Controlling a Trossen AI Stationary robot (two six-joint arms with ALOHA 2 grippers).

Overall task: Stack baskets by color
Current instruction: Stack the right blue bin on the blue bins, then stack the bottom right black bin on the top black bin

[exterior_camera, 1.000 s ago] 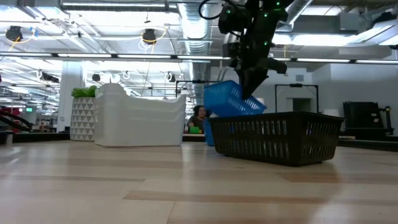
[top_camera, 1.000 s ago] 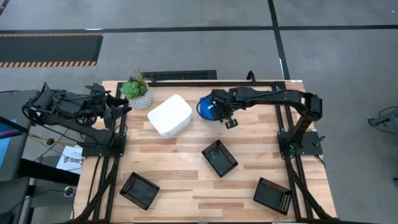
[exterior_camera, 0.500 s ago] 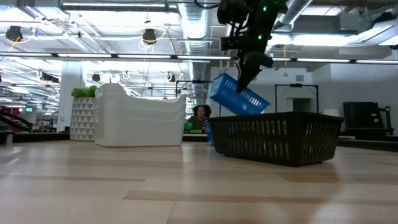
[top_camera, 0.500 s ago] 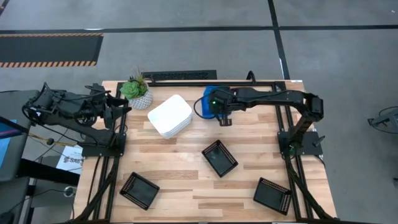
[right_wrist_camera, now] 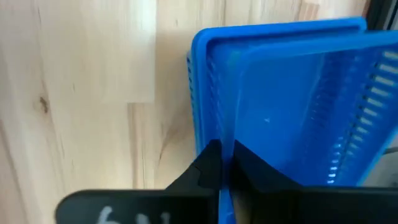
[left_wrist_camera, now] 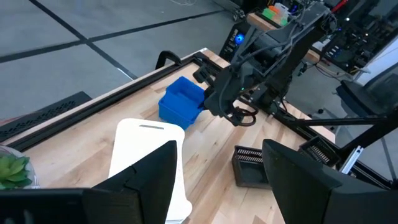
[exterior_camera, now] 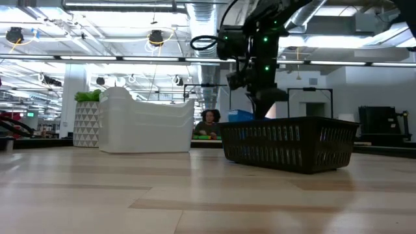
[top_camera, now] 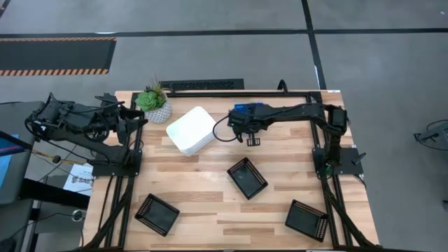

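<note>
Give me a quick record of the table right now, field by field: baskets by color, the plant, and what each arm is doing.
white baskets: one stack, back left of centre
blue baskets: stack at the back, near the rail
black baskets: three apart, centre, front left, front right
plant: back left corner
right gripper: shut on the blue basket rim
left gripper: open, waiting at the left edge

clear: front middle (bare wood) | blocked: white stack (top_camera: pixel 191 129), plant (top_camera: pixel 154 103) beside it
</note>
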